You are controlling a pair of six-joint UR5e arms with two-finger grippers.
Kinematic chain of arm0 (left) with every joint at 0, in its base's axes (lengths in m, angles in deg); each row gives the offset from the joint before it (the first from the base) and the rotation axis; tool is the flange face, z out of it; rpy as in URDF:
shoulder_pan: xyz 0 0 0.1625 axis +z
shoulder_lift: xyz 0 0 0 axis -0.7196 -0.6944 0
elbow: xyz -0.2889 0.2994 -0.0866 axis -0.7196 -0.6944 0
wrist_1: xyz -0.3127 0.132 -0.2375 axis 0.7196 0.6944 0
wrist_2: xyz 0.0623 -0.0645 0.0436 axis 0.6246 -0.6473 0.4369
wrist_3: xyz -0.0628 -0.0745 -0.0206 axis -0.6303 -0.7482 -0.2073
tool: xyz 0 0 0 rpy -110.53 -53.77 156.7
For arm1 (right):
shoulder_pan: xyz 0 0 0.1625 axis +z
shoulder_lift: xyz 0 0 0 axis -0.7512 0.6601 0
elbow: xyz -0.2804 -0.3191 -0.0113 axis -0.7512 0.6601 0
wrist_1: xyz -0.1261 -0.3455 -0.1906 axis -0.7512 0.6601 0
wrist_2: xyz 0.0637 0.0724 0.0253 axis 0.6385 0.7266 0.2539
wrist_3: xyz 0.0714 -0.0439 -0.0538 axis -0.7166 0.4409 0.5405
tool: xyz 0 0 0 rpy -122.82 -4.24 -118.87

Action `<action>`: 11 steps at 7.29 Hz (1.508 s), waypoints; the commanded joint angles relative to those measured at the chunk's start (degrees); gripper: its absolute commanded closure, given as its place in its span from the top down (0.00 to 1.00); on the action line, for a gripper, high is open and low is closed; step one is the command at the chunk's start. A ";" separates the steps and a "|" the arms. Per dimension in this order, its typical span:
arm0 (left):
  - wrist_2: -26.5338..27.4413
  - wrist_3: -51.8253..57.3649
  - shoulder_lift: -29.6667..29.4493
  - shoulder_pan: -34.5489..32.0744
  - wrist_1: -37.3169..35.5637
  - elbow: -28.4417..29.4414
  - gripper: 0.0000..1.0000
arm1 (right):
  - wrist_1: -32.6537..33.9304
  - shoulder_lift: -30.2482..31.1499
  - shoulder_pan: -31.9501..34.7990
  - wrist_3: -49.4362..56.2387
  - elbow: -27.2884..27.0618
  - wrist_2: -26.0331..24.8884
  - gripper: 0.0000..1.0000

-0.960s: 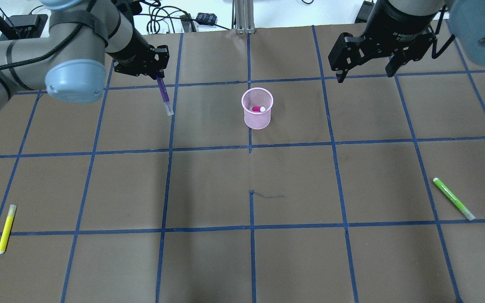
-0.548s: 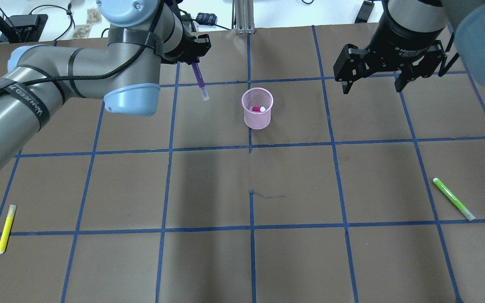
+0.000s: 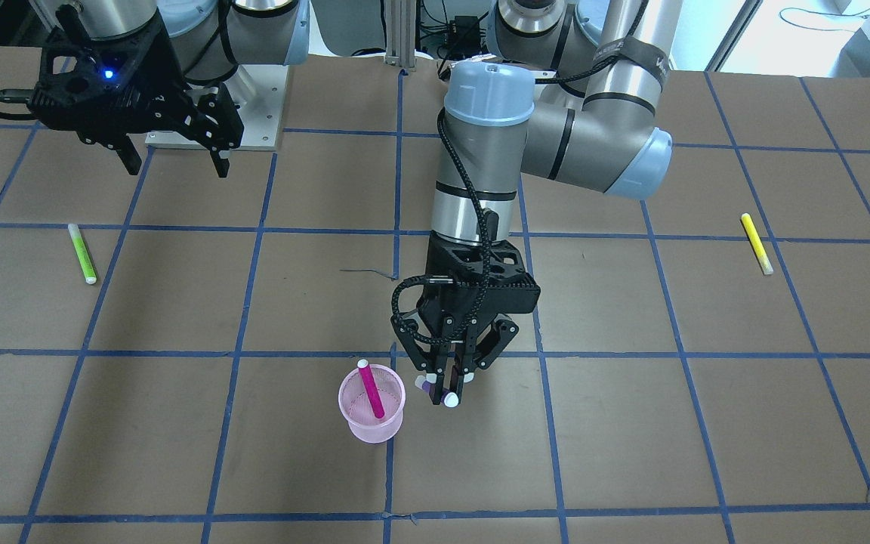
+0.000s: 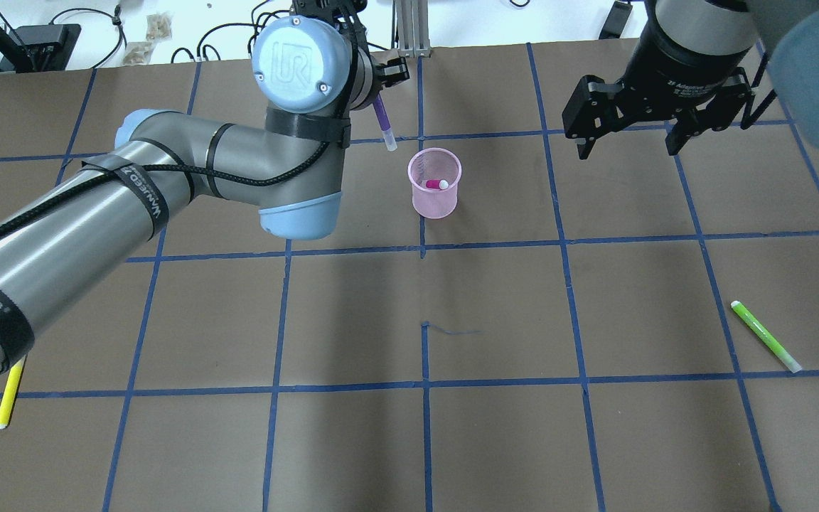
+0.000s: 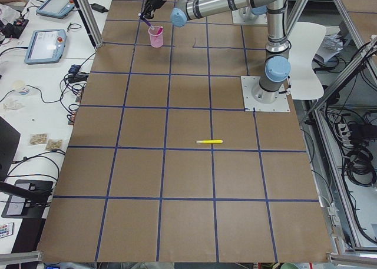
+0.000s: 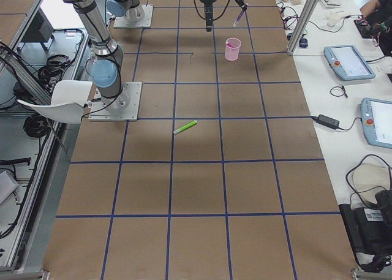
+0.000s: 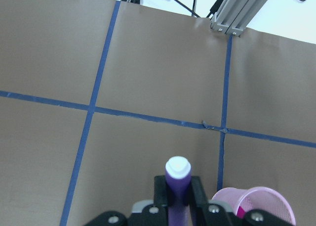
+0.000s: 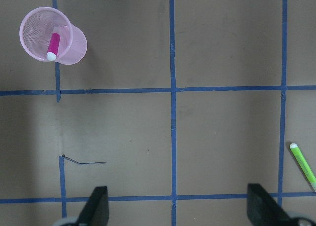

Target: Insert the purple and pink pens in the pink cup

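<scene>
**While the pink pen [image 3: 369, 393] rests in the pink cup [image 3: 371, 432], the purple pen [image 4: 382, 122] hangs close by**

Because a pen has to go in end first, the left pincer [image 3: 448, 378] is pinching the purple pen near its top. The pen points down with a small tilt, so its lower end is free to go in. In the overhead view this is in the upper middle of the frame. The pen's tip is just up and left of the cup's rim, near it but not over the hole yet. I think the pen has to be right over the hole before it is let go, or it could hit the rim.

The cup stands upright on the brown surface [image 4: 495, 313], so its open mouth faces up. Inside it the pink pen leans on the wall with its white end up.

At the upper right, the right pincer [image 4: 625, 144] is spread wide and holds nothing. It is well apart from the cup, maybe to leave room.

A green pen [image 4: 765, 336] and a yellow pen [image 3: 756, 243] lie far off.
</scene>
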 commanded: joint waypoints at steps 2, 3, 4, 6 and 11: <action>1.16 -2.03 -3.43 -2.90 -6.26 -0.20 0.00 | 0.08 -0.08 0.00 0.55 0.08 -0.03 1.00; 1.16 -2.03 -4.22 -3.52 -6.35 -0.11 0.00 | 0.08 0.01 0.00 0.55 0.08 0.06 1.00; 1.25 -1.69 -4.66 -3.70 -6.52 -0.19 0.00 | 0.08 -0.08 0.00 0.55 -0.01 -0.03 1.00; 1.25 -1.24 -5.27 -4.14 -6.70 -1.77 0.00 | 0.08 -0.08 0.00 0.63 0.08 0.06 1.00; 1.51 -1.24 -6.24 -5.63 -6.70 -1.95 0.03 | 0.08 0.01 0.00 0.90 -0.01 -0.03 1.00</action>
